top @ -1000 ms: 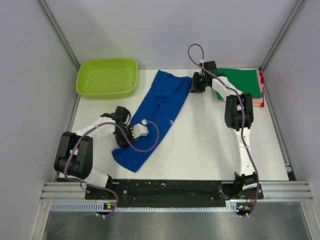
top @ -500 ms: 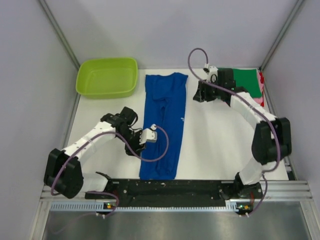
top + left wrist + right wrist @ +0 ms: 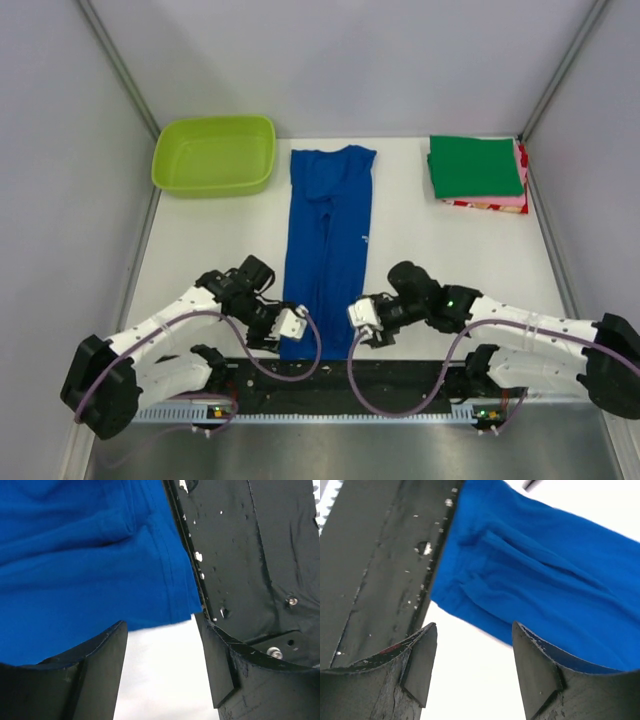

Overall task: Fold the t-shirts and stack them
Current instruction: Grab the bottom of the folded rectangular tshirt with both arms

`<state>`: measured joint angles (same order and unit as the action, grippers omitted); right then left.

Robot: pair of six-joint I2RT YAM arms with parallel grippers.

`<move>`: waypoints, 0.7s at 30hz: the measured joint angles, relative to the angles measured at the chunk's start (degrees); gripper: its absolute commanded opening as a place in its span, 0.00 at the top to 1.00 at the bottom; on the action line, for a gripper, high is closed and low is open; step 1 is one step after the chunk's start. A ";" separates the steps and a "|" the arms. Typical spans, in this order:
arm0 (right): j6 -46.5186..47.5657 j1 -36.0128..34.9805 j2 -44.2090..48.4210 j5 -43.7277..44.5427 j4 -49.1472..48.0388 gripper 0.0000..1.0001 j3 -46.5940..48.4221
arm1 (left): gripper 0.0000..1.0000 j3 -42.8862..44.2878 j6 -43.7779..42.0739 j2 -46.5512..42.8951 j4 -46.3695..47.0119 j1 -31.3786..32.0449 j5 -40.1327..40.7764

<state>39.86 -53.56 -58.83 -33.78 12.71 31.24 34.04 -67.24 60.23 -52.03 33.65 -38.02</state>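
The royal-blue t-shirt [image 3: 327,245] lies folded into a long narrow strip down the middle of the table, from the back to the front edge. My left gripper [image 3: 291,326] is open and empty at the strip's near left corner [image 3: 175,607]. My right gripper [image 3: 362,322] is open and empty at its near right corner [image 3: 470,605]. In both wrist views white table shows between the fingers and the cloth lies just ahead. A stack of folded shirts, green [image 3: 476,166] on top of pink and red, sits at the back right.
A lime-green plastic tub [image 3: 215,154] stands at the back left. The black base rail [image 3: 330,375] runs along the table's near edge right by both grippers. Grey walls close in left, right and back.
The right arm swung from the back of the table down to the shirt's near right corner. The left gripper moved nearer, to the near left corner. The shirt lies straight as before.
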 measured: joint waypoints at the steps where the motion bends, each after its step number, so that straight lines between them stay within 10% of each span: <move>1: 1.62 -1.86 -0.74 0.59 0.13 0.46 -0.28 | 0.34 -0.37 -0.48 0.09 0.94 1.31 -0.11; 15: 12.24 -11.96 -18.86 7.23 -5.20 0.48 1.79 | 0.54 -4.26 -4.70 5.27 5.97 8.28 4.96; 21: 17.68 -16.04 -24.83 8.81 1.33 1.00 6.73 | 0.78 -3.72 -5.81 6.73 5.44 8.50 5.05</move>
<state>57.54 -69.60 -83.66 -24.97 14.04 37.98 30.33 -73.06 66.96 -46.59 42.15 -32.97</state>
